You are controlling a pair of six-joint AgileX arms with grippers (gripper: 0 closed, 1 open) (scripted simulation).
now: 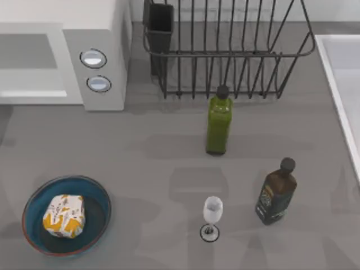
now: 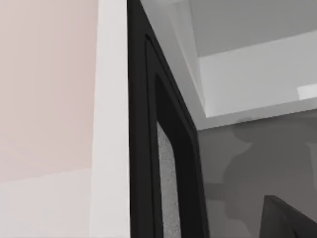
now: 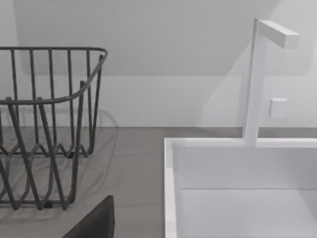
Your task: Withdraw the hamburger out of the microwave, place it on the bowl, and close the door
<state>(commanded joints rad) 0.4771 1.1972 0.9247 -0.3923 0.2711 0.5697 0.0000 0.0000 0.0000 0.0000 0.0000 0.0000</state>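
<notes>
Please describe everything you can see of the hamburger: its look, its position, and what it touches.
The hamburger is a small rounded lump in a white wrapper with orange-yellow patches and tiny dark specks. It lies inside the bowl, resting on the blue inner surface, slightly left of the bowl's centre, at the table's front left. It looks whole and wrapped. Nothing else touches it, and no gripper is near it.

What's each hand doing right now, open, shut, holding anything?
Left hand: cannot be told; its wrist camera faces the microwave door close up.
Right hand: cannot be told; its wrist camera looks toward the wire rack and sink.
</notes>
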